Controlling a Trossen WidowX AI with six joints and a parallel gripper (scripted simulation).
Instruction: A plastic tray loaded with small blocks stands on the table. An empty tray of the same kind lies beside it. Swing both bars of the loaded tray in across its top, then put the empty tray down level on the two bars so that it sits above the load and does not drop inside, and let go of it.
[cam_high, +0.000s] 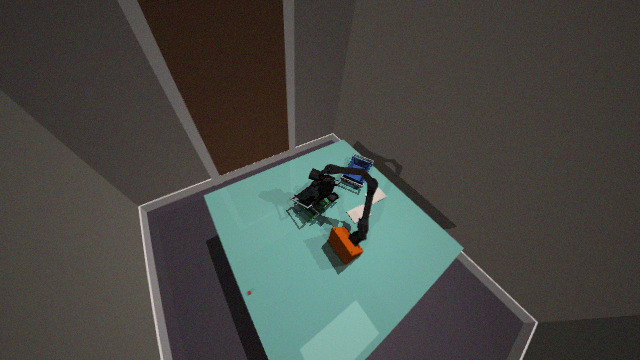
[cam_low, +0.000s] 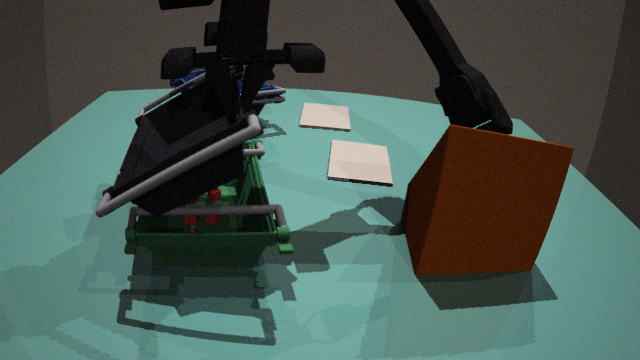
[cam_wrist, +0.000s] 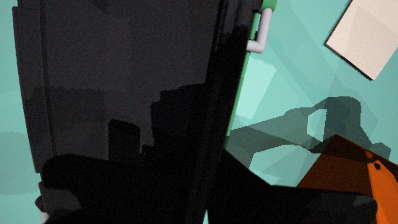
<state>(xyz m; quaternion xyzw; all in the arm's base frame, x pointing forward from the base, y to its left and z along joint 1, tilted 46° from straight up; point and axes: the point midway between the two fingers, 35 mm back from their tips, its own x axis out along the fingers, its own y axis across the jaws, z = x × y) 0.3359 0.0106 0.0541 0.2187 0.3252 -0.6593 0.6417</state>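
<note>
The loaded green tray (cam_low: 205, 246) stands on the table with red blocks (cam_low: 214, 195) inside. Its near wire bar (cam_low: 210, 210) lies in across the near end. Its far bar (cam_low: 254, 150) (cam_wrist: 257, 47) is also turned inward, mostly hidden by the black tray. My gripper (cam_low: 239, 107) (cam_wrist: 200, 144) is shut on one long side of the empty black tray (cam_high: 310, 195) (cam_low: 170, 142) (cam_wrist: 130, 60). The black tray hangs over the green one, steeply tilted, gripped side high and the other side low. Its lower edge overlaps the near bar in the exterior view; contact cannot be told.
An orange box (cam_high: 344, 244) (cam_low: 495, 205) stands at the arm's base, right of the trays. A blue tray (cam_high: 358, 167) with wire bars stands at the back. Two pale square plates (cam_low: 360, 162) (cam_low: 325, 116) lie to the right. A small red thing (cam_high: 249, 293) lies near a table edge.
</note>
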